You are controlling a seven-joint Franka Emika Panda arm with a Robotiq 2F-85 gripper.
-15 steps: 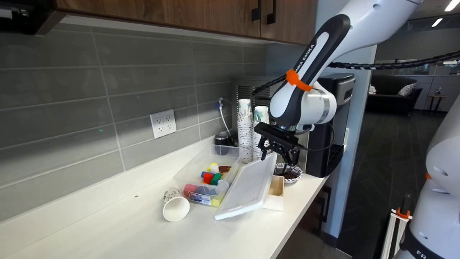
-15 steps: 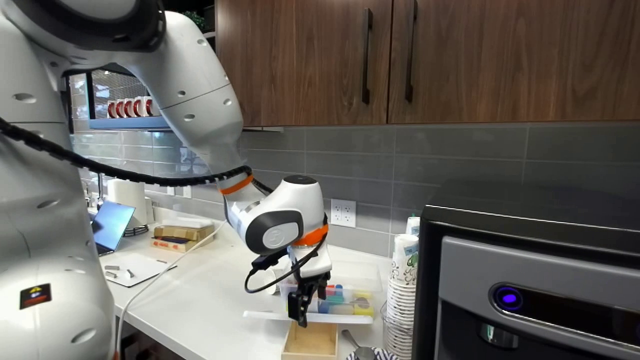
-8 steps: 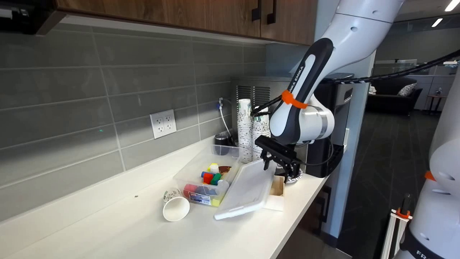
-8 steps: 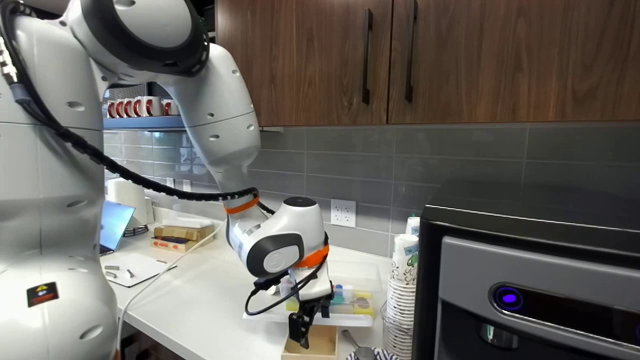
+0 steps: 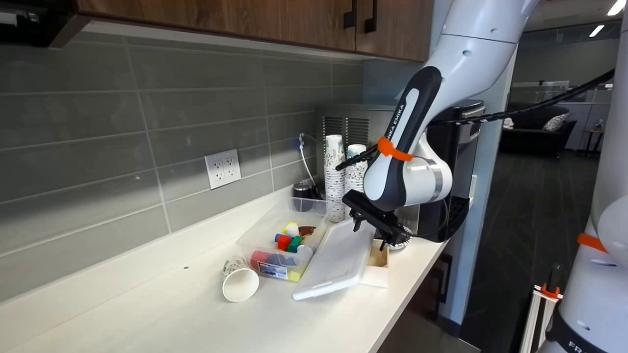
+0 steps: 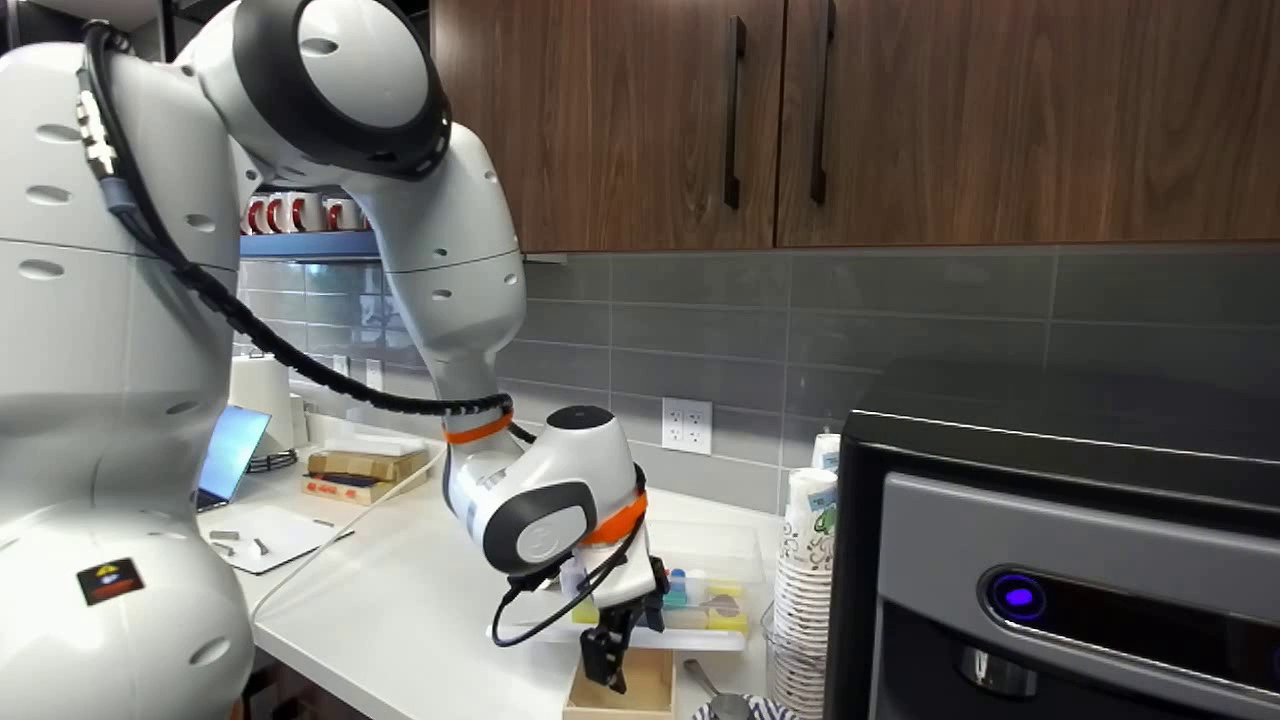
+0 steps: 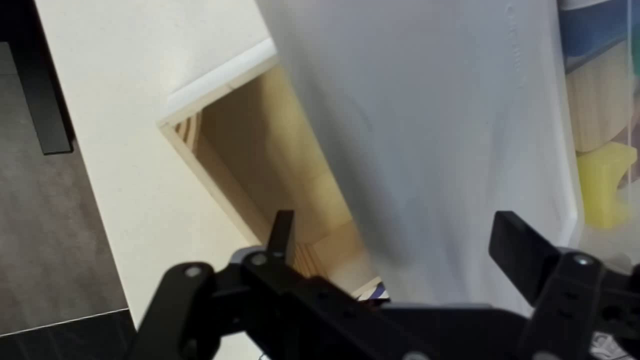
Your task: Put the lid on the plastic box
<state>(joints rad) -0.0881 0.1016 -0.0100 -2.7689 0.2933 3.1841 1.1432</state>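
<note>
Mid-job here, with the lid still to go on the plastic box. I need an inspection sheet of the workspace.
Surface: white counter with a small dark mark.
Plastic box: open, coloured items inside.
Lid: off, beside the box, partly over the wooden box.
Clutter: paper cup on its side, two cup stacks, patterned bowl partly out of frame.
Gripper: open, close to the lid; contact cannot be told.
Cables: black cable along the arm, white cable across the counter.
Surroundings: cabinets overhead, wall outlet, black appliance.

Open bench (image 5: 167, 309) beside the fallen cup (image 5: 240, 285)
Lid (image 7: 435, 140) and wooden box (image 7: 250, 170) block the way below the end effector (image 7: 397, 235).
</note>
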